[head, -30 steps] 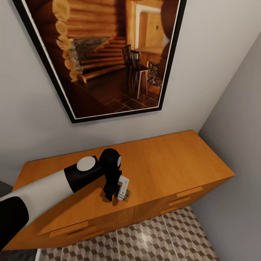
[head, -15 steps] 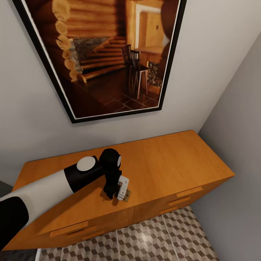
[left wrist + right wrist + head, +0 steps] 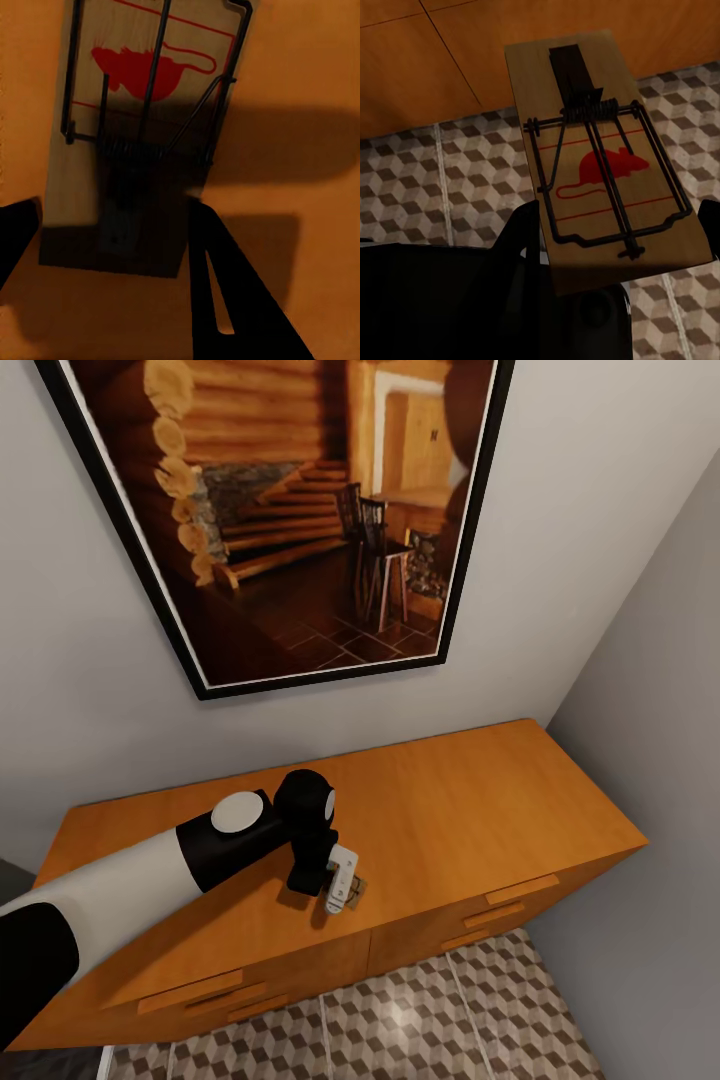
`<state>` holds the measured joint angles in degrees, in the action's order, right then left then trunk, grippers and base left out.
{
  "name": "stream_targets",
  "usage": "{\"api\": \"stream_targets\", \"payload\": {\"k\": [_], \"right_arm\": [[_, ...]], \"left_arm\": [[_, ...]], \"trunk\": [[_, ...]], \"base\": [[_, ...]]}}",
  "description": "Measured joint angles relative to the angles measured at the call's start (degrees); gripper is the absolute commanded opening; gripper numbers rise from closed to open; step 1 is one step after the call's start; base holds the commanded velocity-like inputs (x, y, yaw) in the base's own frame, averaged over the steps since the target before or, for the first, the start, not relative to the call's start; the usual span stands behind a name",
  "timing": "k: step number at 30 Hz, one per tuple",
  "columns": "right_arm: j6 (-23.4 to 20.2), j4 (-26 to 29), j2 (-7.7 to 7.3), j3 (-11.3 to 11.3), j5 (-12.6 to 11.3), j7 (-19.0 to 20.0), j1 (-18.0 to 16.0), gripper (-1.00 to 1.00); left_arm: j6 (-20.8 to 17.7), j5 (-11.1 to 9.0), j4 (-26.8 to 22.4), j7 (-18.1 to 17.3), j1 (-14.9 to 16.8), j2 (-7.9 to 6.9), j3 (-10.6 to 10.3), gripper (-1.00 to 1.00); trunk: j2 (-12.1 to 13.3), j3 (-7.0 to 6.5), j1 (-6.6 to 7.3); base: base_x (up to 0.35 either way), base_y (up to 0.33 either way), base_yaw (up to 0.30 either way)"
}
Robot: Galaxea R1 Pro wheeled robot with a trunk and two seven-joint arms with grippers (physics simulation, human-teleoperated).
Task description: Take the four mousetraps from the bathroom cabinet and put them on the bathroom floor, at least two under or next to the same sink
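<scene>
In the head view the left arm reaches in from the lower left of the frame and ends in the left gripper, pointed down at the flat top of the orange-brown cabinet, near its front edge at the middle of the frame. A mousetrap lies on the cabinet top just under the gripper, only a sliver of it showing beside the white finger. In the left wrist view that mousetrap lies flat on the wood, its red mouse mark and dark wire spring plain to see; the two dark fingers stand wide apart, one on either side of the board's near end, and whether they touch it cannot be told. In the right wrist view the right gripper has a second mousetrap clamped at its near end, the fingers closed on the board's edges, holding it tilted above the cube-patterned bathroom floor, with the cabinet's drawer fronts across the upper part of the frame. A large framed picture of a log interior hangs on the wall above the cabinet.
</scene>
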<state>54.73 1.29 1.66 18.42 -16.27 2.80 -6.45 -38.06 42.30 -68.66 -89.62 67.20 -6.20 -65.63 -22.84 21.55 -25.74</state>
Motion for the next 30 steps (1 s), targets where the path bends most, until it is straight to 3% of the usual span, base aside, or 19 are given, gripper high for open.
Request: {"api": "stream_targets", "payload": {"k": [22, 24, 30], "right_arm": [[-0.02, 0.00, 0.00, 0.00, 0.00, 0.00, -0.01, -1.00], [-0.01, 0.00, 0.00, 0.00, 0.00, 0.00, -0.01, -1.00], [-0.04, 0.00, 0.00, 0.00, 0.00, 0.01, -0.01, -1.00]], "left_arm": [[0.09, 0.07, 0.48, -0.01, -0.03, -0.04, 0.83, -1.00], [0.09, 0.15, -0.29, 0.01, -0.03, -0.08, 1.50, -1.00], [0.09, 0.15, -1.95, 0.02, -0.04, -0.15, 6.07, -1.00]], "trunk": [[0.02, 0.01, -0.01], [0.02, 0.01, -0.01], [0.02, 0.01, -0.01]], "base": [[0.000, 0.000, 0.000], [0.000, 0.000, 0.000], [0.000, 0.000, 0.000]]}}
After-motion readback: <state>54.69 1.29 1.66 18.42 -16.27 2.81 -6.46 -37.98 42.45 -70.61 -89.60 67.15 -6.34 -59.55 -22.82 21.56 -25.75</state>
